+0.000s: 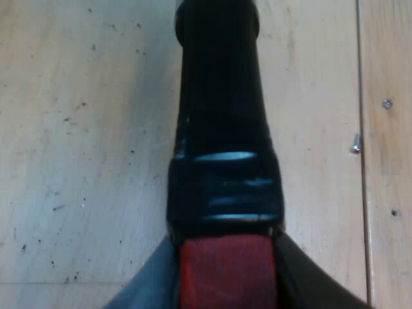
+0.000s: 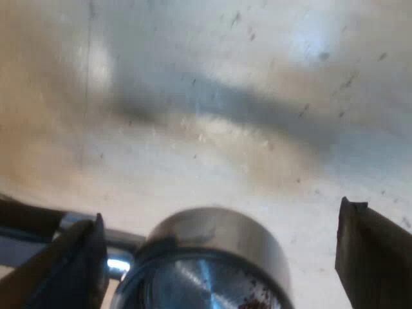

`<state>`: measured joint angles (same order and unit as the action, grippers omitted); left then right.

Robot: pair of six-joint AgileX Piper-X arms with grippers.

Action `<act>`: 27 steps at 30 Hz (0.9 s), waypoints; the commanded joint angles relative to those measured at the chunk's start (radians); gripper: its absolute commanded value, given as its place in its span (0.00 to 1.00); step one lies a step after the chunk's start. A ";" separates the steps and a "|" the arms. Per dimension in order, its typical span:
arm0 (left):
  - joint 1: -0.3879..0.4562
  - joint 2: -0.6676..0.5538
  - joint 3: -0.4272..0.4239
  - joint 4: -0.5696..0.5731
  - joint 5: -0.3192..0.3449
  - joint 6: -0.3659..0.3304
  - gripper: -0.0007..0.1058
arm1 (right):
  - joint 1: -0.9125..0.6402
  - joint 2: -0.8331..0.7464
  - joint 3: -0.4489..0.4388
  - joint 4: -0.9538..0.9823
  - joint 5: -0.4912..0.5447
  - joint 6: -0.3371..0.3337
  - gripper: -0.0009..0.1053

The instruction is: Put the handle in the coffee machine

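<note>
Both hands are at the holder (image 1: 222, 129). The left hand (image 1: 225, 244) is closed on its handle. Its fingers (image 1: 145, 290) press the red end (image 1: 226, 273) from 3 and 9 o'clock, with no gap showing. From that grip the dark handle runs straight off toward 12 o'clock, with glossy bands wrapped round it just past the red. It lies over the pale wooden bench (image 1: 77, 129), and I cannot tell whether it touches the wood. Two screws (image 1: 355, 143) sit in the bench near a seam (image 1: 364, 193) between boards, at 3 o'clock of the handle.

The right hand (image 2: 219, 215) is wide open, its fingers (image 2: 370, 257) well apart and holding nothing. The holder's round metal cup (image 2: 212, 251) sits between them, nearer the 9 o'clock finger and clear of the 3 o'clock one. Dark coffee specks (image 2: 257, 301) lie inside the cup. A shiny stub (image 2: 116, 264) sticks out of the cup at 9 o'clock, just beside that finger. Beyond the cup is pale bench crossed by a shadow.
</note>
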<state>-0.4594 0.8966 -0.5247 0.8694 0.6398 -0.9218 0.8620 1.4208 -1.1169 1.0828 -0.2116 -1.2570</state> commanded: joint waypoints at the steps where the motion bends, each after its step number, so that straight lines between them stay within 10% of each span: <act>1: -0.002 -0.004 -0.008 -0.014 0.054 0.008 0.01 | -0.001 -0.017 -0.011 -0.009 0.025 -0.003 0.71; 27: 0.373 0.015 -0.013 0.031 0.085 0.021 0.01 | 0.316 -0.127 -0.006 -0.335 0.743 -0.003 0.65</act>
<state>-0.1054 0.9074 -0.5268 0.9128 0.6814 -0.8981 1.1723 1.2990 -1.1127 0.7871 0.5039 -1.2145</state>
